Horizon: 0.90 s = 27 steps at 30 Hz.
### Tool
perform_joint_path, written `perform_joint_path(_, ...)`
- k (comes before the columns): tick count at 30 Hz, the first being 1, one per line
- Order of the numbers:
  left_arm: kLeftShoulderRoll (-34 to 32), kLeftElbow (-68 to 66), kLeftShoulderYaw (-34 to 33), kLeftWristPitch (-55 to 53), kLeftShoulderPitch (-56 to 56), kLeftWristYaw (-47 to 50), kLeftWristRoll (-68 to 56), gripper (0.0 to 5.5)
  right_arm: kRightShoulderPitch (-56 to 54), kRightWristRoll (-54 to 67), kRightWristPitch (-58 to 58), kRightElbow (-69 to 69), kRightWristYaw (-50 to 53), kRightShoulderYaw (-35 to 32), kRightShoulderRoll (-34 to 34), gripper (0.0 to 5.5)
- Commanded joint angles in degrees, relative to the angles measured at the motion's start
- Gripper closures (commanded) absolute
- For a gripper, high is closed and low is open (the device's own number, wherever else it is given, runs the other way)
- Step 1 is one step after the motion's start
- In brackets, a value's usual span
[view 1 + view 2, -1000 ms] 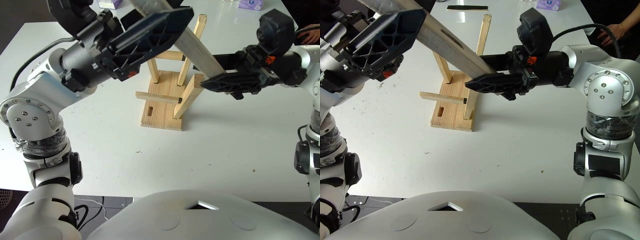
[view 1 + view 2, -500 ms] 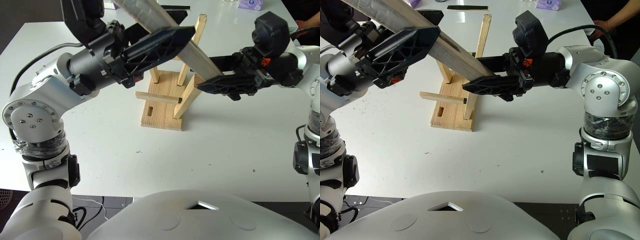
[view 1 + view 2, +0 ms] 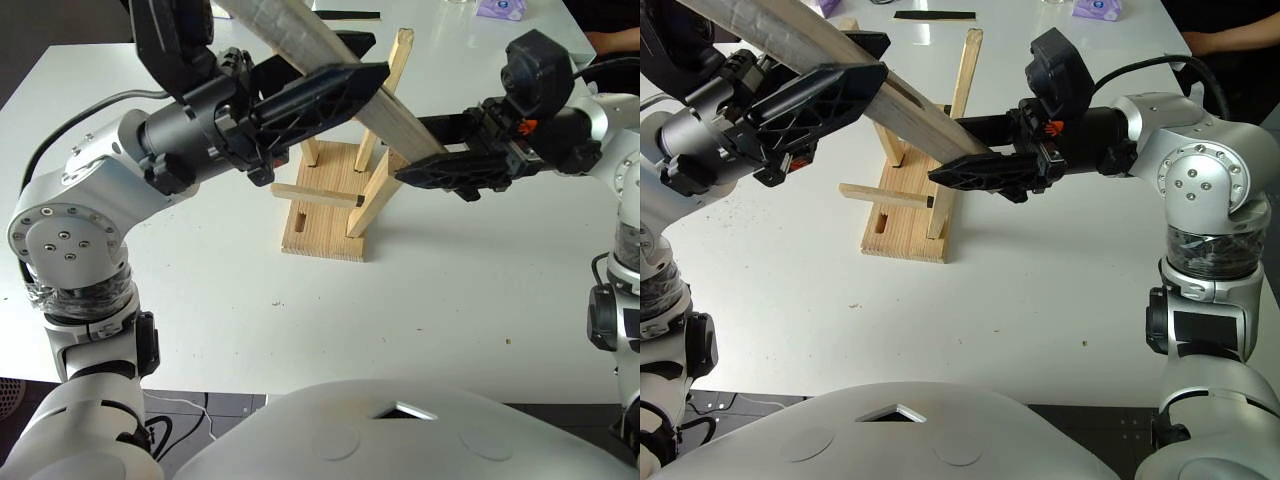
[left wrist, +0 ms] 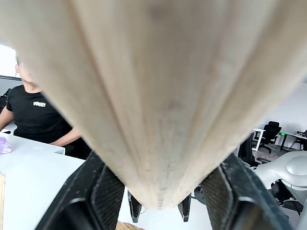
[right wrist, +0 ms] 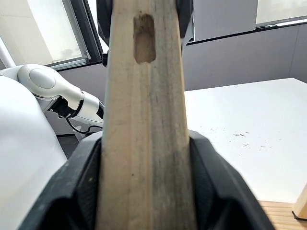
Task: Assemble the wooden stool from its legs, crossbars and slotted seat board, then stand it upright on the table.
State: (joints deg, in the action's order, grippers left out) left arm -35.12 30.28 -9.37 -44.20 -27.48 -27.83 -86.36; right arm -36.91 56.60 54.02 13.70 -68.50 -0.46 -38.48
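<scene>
The slotted seat board [image 3: 322, 238] lies flat on the table with three legs standing up from it: a short one [image 3: 374, 198] in front, another [image 3: 310, 150] behind, and a tall one [image 3: 393, 62] at the back. A crossbar [image 3: 315, 195] juts from the front leg. A long wooden leg [image 3: 402, 118] with a slot [image 5: 144, 38] hangs slanted above them. My left gripper [image 3: 355, 62] is shut on its upper part and my right gripper [image 3: 415, 148] on its lower end. The right gripper's fingers [image 5: 76, 191] flank the leg.
A black strip [image 3: 933, 15] and a purple pack [image 3: 503, 8] lie at the table's far edge. Bare white table [image 3: 400, 320] stretches in front of the seat board and to both sides.
My left arm has turned and its gripper has come down and forward with the held leg. The right gripper has hardly shifted. The seat board and standing legs are unmoved.
</scene>
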Motion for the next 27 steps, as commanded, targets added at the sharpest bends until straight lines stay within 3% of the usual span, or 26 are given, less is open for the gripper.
perform_joint_path(1, -0.99, -1.46, -2.77, 0.9, 1.08, -2.54, 1.03, 3.44, 0.03, -2.57, -4.2, -2.15, -0.5, -1.65, -0.26, 2.76)
perform_joint_path(5, -2.25, -2.88, -4.35, 1.46, 0.51, -4.62, 3.38, 3.44, -0.72, -2.28, -4.24, -3.18, 2.32, -3.01, 1.03, 2.21)
perform_joint_path(12, -10.41, -10.47, -11.43, 5.56, 1.0, -12.28, 15.85, 3.45, -1.22, -2.49, -6.1, -6.34, 9.64, -7.79, 3.28, 2.18)
perform_joint_path(18, -19.23, -21.0, -15.44, 13.27, 10.09, -24.38, 33.27, 3.45, 1.6, -3.42, -8.44, -5.24, 13.83, -10.74, 4.42, 2.18)
perform_joint_path(22, -17.14, -25.0, -16.1, 17.76, 18.41, -26.23, 40.65, 3.45, 1.63, -3.46, -9.97, -5.06, 15.26, -11.73, 5.28, 2.18)
perform_joint_path(27, -10.03, -25.81, -10.12, 22.0, 27.28, -26.57, 46.99, 3.45, 0.31, -5.26, -12.37, -7.07, 14.5, -10.02, 6.06, 2.18)
